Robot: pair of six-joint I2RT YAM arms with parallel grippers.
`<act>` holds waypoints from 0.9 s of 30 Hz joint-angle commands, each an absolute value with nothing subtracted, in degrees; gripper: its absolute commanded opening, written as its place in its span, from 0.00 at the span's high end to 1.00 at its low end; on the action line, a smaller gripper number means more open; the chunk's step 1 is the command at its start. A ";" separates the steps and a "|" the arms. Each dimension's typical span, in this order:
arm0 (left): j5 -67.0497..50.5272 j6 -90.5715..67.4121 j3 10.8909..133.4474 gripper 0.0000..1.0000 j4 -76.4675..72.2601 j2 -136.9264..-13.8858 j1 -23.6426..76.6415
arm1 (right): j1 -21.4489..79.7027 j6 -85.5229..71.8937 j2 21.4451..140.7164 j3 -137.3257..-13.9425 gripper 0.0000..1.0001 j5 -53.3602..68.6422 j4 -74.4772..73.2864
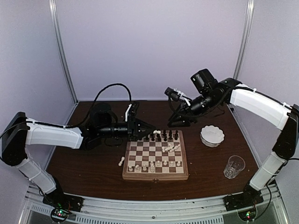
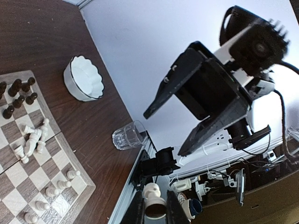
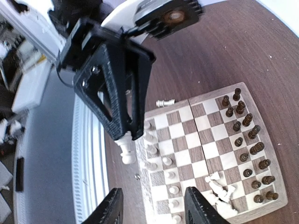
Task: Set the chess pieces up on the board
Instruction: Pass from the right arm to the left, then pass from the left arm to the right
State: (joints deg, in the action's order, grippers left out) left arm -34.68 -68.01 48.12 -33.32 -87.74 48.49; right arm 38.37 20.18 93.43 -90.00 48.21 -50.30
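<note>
While the left hand (image 1: 150, 132), clenched on a white chess piece (image 3: 125, 150), hangs over the board (image 1: 155, 176), another white piece (image 1: 122, 161) lies on the worktop (image 1: 84, 163) just off the left border. Farther along, the right hand (image 1: 175, 123) hangs released above the far edge; a scalloped bowl (image 1: 212, 136) and a glass (image 1: 233, 166) stand apart, farther right.

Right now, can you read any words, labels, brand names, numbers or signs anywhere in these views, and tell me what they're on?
No text can be read.
The board, white bowl, glass, left arm and right arm show no lettering.
In the left wrist view, the clutter beyond the table edge is too blurred to read.
</note>
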 commanded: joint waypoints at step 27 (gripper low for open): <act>-32.12 -71.95 46.86 0.88 -51.98 -91.75 45.99 | 35.60 -19.50 97.87 -77.07 0.61 75.07 -12.28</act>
